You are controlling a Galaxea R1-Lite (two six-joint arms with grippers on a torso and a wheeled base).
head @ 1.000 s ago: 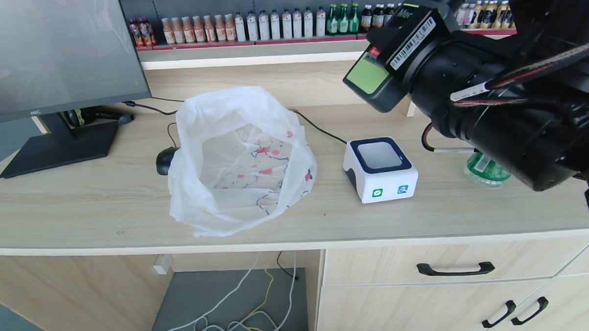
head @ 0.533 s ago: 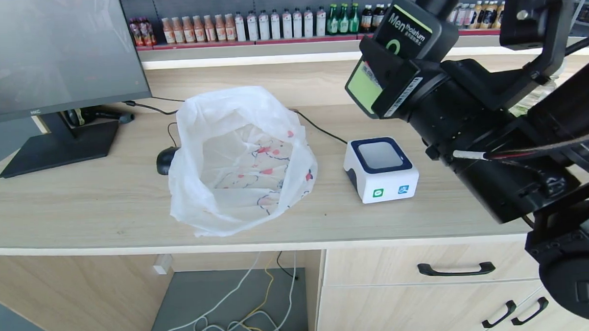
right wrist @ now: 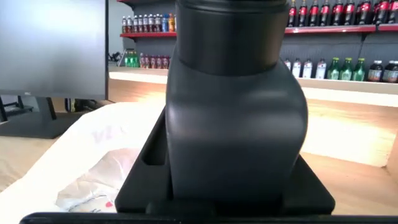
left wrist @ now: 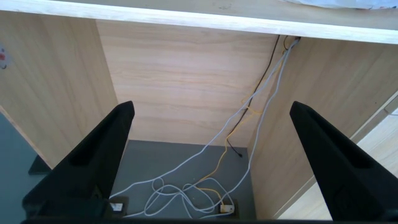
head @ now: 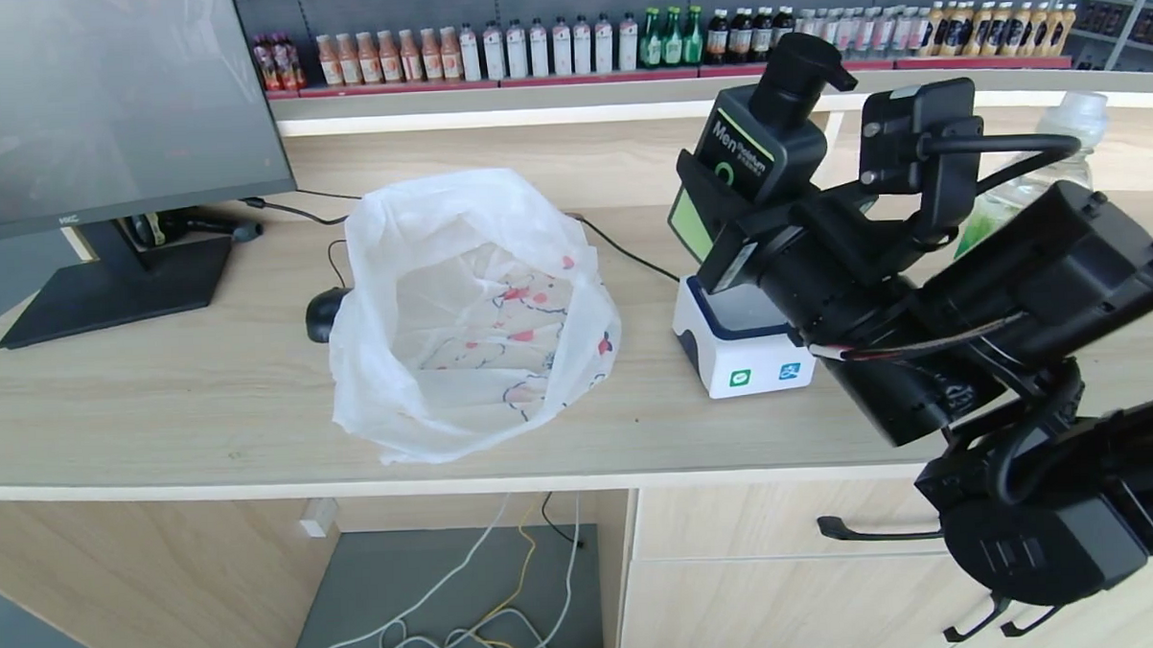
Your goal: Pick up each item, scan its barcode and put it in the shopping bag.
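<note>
Right gripper [head: 747, 198] is gripping the pump bottle [head: 758, 155]; its fingers [head: 726, 225] are clamping the flat sides low on the body. The bottle is a squarish, matte charcoal plastic body with rounded shoulders and a black pump head, and it is leaning with the pump toward the far side. Its front face is showing white lettering and a green ring mark. A pale green panel on the left side face is lying partly under a finger. The right wrist view is showing the same bottle [right wrist: 236, 124] as smooth and dark.

The bottle is hanging directly over the scanner [head: 746, 361]; cannot tell if the two are touching. The scanner is a white cube with a dark blue rim round its top window. It is carrying two small square icons, one green and one blue, on the near face.

The shopping bag [head: 470, 308] is sitting left of the scanner, near but apart. It is thin, crinkled, translucent white plastic, mouth gaping upward, with red and dark printed figures showing through.

The tabletop [head: 156, 377] is pale wood-grain laminate. A black mouse [head: 322, 314] is peeking from behind the bag, and a dark monitor [head: 99, 101] is standing far left. A clear bottle [head: 1023, 188] with a white cap is standing at the far right.

Left gripper [left wrist: 211, 143] is sitting just past the tabletop's front edge, its black tapered fingers [left wrist: 99, 155] spread wide on nothing, over loose cables [left wrist: 199, 180].
</note>
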